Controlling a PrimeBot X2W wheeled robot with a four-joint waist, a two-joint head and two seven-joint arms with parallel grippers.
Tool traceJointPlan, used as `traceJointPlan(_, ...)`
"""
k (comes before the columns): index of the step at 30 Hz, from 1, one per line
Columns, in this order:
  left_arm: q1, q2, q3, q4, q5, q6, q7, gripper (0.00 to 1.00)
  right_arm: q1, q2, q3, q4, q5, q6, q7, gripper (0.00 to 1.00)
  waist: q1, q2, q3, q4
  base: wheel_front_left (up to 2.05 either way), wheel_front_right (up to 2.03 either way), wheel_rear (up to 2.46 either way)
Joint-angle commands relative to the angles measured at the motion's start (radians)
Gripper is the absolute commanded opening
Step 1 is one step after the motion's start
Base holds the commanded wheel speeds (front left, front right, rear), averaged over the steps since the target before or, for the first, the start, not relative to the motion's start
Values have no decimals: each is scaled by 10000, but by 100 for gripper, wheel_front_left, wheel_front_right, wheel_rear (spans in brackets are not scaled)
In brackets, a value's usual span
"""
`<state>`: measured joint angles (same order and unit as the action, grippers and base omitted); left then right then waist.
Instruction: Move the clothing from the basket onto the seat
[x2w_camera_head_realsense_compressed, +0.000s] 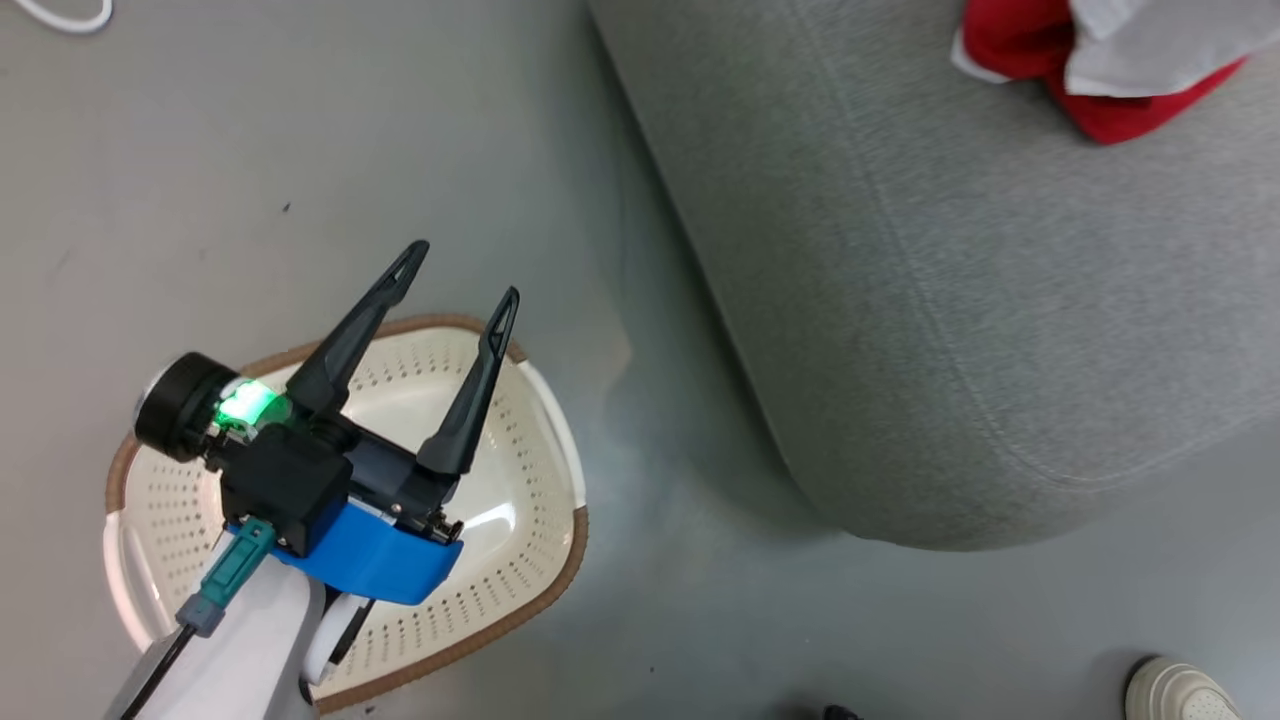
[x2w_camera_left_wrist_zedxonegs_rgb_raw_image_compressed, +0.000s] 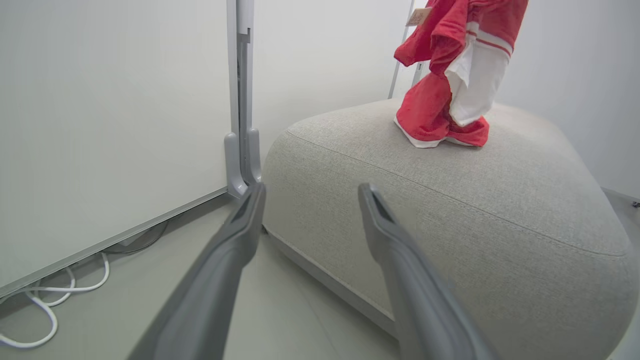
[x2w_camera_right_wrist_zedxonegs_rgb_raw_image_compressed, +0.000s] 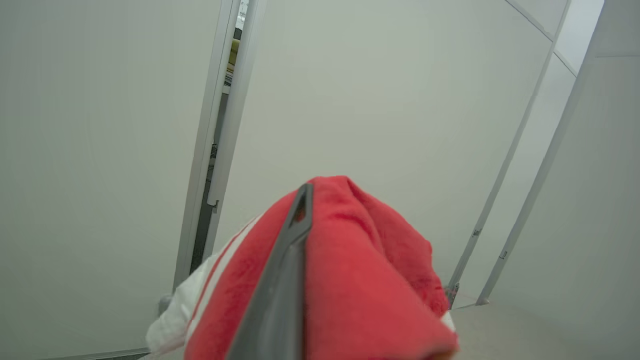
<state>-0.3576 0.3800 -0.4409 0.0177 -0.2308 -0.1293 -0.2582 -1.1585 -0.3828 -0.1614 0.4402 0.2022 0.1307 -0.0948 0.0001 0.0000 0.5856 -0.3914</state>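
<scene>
- Head view: the seat (x2w_camera_head_realsense_compressed: 950, 300) filled the upper right, its rounded corner just beside the basket (x2w_camera_head_realsense_compressed: 545, 585) on the grey floor.
- The basket lay at lower left, under the left arm.
- The clothing (x2w_camera_left_wrist_zedxonegs_rgb_raw_image_compressed: 430, 105) hung from above in the left wrist view, with its lower folds resting on the seat's top, well apart from the basket.
- The left gripper (x2w_camera_head_realsense_compressed: 465, 270) hovered over the basket, released, with its fingers spread wide.
- The right gripper (x2w_camera_right_wrist_zedxonegs_rgb_raw_image_compressed: 312, 195) was clenched, apparently on the clothing. Red cloth draped over one finger and hid the other.
- A person's pale shoe (x2w_camera_head_realsense_compressed: 1180, 690) stood at the lower right corner of the floor.
</scene>
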Motion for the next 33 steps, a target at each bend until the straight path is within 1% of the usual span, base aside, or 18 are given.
traceJointPlan(1,-198,74,-37,-78,-54,-12,-4,100,-156,-142,-94,119,-123,2,-55,0,-1,0,460,426,0,0,0)
traceJointPlan(3,-347,94,-147,-242,-77,-12,6,100,-55,-429,-261,385,-354,2,-158,0,-1,0,638,623,0,0,0)
traceJointPlan(6,-537,169,-322,-388,-152,-12,12,100,318,-573,-524,914,-738,2,-326,0,-1,0,879,881,0,0,0)
traceJointPlan(10,-669,272,-375,-540,-126,-12,3,100,717,-385,-1254,2023,-1142,2,-705,0,-1,0,1197,1121,0,0,0)
traceJointPlan(12,-674,323,-376,-561,-142,-12,-1,100,763,-140,-1626,2591,-1038,2,-737,0,-1,0,1274,1152,0,0,0)
traceJointPlan(13,-685,348,-383,-567,-140,-12,5,100,757,-154,-1760,2846,-1133,2,-760,9,-1,0,1316,1159,0,0,0)
traceJointPlan(14,-701,359,-404,-575,-137,-12,9,100,769,-94,-1928,3165,-1191,2,-691,43,-1,0,1343,1162,0,0,0)
traceJointPlan(15,-724,359,-425,-575,-138,-12,11,100,762,-14,-2043,3436,-1274,2,-671,95,-1,0,1358,1167,0,0,0)
traceJointPlan(16,-751,365,-452,-566,-137,-12,17,100,746,64,-2122,3604,-1376,2,-703,100,-1,0,1366,1170,0,0,0)
traceJointPlan(20,-863,372,-594,-463,-181,-12,35,100,649,253,-2315,4294,-1661,2,-872,100,-1,0,1302,1205,0,0,0)
traceJointPlan(25,-842,255,-624,-261,-268,15,-4,100,613,369,-2363,4751,-1924,2,-1116,100,-1,0,982,1229,0,0,0)
traceJointPlan(28,-756,188,-613,-103,-275,78,-33,100,625,516,-2423,4991,-1897,2,-1170,100,-1,0,696,1222,0,0,0)
traceJointPlan(33,-584,-68,-536,187,-428,163,-64,100,940,625,-2298,5261,-2187,2,-1271,100,-1,0,-4,1300,0,0,0)
